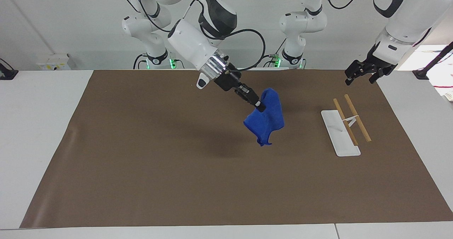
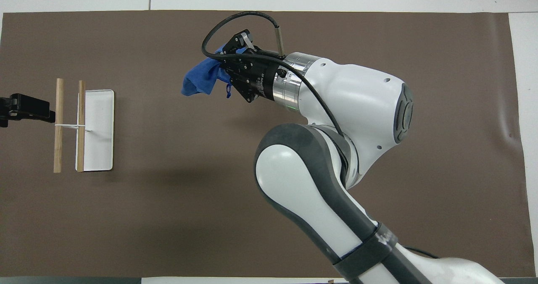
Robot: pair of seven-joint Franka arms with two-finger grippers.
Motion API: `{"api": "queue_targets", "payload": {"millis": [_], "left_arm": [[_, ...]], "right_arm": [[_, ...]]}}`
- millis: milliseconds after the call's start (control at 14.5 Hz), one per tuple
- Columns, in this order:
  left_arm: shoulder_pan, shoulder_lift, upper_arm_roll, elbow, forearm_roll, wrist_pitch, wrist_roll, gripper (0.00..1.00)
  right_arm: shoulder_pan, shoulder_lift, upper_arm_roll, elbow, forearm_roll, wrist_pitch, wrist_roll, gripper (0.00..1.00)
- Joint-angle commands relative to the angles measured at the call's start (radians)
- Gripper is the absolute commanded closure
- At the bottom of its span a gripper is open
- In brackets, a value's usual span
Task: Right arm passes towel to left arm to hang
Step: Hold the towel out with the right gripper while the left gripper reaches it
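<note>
1. right arm's black two-finger gripper (image 1: 260, 107) has its fingers clenched on the small bright blue cloth towel (image 1: 266, 120), dangling over the brown mat (image 1: 177, 182) mid-tabletop.
2. left gripper (image 1: 361, 73) waits, fingers released, up at 1 o'clock of the white-based wooden rack (image 1: 345, 126).

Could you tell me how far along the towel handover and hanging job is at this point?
Done: the towel is picked up, pinched shut in the right hand and hanging in the air over the mat. In hand: carrying it toward the left arm's end. Left: the handover, since the left hand waits open over the mat's edge near the rack, and the hanging; the rack's wooden bars are bare.
</note>
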Motion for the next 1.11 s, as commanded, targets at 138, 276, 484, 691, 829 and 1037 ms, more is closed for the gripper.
{"api": "queue_targets", "payload": {"millis": [138, 276, 484, 691, 829, 1037], "left_arm": [[-0.030, -0.023, -0.001, -0.030, 0.012, 0.028, -0.019, 0.00], [-0.042, -0.021, -0.001, -0.030, -0.070, 0.054, -0.157, 0.00], [-0.059, 0.006, -0.001, -0.033, -0.198, 0.120, -0.422, 0.00], [-0.082, 0.011, -0.003, -0.058, -0.270, 0.150, -0.745, 0.00], [-0.105, -0.006, -0.003, -0.129, -0.307, 0.216, -0.945, 0.00], [-0.117, -0.041, -0.005, -0.242, -0.357, 0.307, -1.171, 0.00]], "right_arm": [[0.059, 0.031, -0.001, 0.068, 0.081, 0.033, 0.136, 1.00], [0.077, 0.032, -0.001, 0.068, 0.081, 0.055, 0.151, 1.00], [0.099, 0.090, 0.008, 0.097, 0.079, 0.095, 0.151, 1.00], [0.104, 0.129, 0.009, 0.159, 0.081, 0.095, 0.154, 1.00], [0.111, 0.128, 0.009, 0.159, 0.076, 0.095, 0.153, 1.00], [0.117, 0.129, 0.009, 0.162, 0.072, 0.095, 0.153, 1.00]]}}
